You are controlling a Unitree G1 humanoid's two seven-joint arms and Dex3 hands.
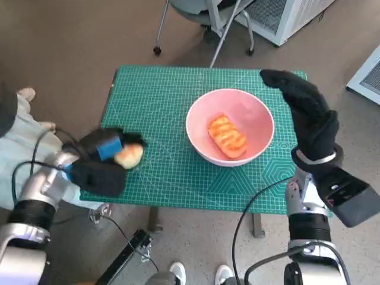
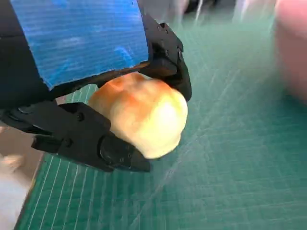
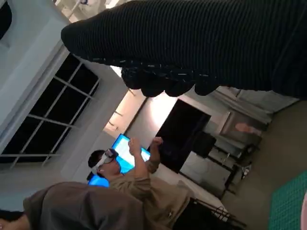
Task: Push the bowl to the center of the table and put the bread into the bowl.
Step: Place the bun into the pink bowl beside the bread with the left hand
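A: Where's the bowl (image 1: 230, 126)?

B: Pink bowl sits on the green cutting mat (image 1: 160, 101) that covers the table, a bit toward the mat's right edge from the middle. One piece of bread, orange-glazed (image 1: 227, 136), already lies inside it on the bottom.

A: And the other bread?

B: A pale, rounded bread roll (image 1: 129, 155) is in the left hand (image 1: 100, 161), near the mat's left edge, well apart from the bowl. The left wrist view shows it clearly: black fingers (image 2: 91, 143) clamp the roll (image 2: 141, 114) from both sides, blue tape on the back of the hand. The roll is golden on top, paler at the tip.

A: Is it lifted or resting on the mat?

B: Can't tell from either view. The wrist shot is slightly blurred.

A: Right hand?

B: The gloved right hand (image 1: 306, 113) is up by the mat's right edge, just beside the bowl's rim, fingers extended toward the far right corner. It holds nothing. Contact with the bowl: none. In the right wrist view the glove (image 3: 192, 43) is a dark band across the top.

A: Anything else in frame?

B: A person (image 3: 120, 191) wearing a headset in the right wrist view. Chair legs (image 1: 208, 29) beyond the far edge of the table.
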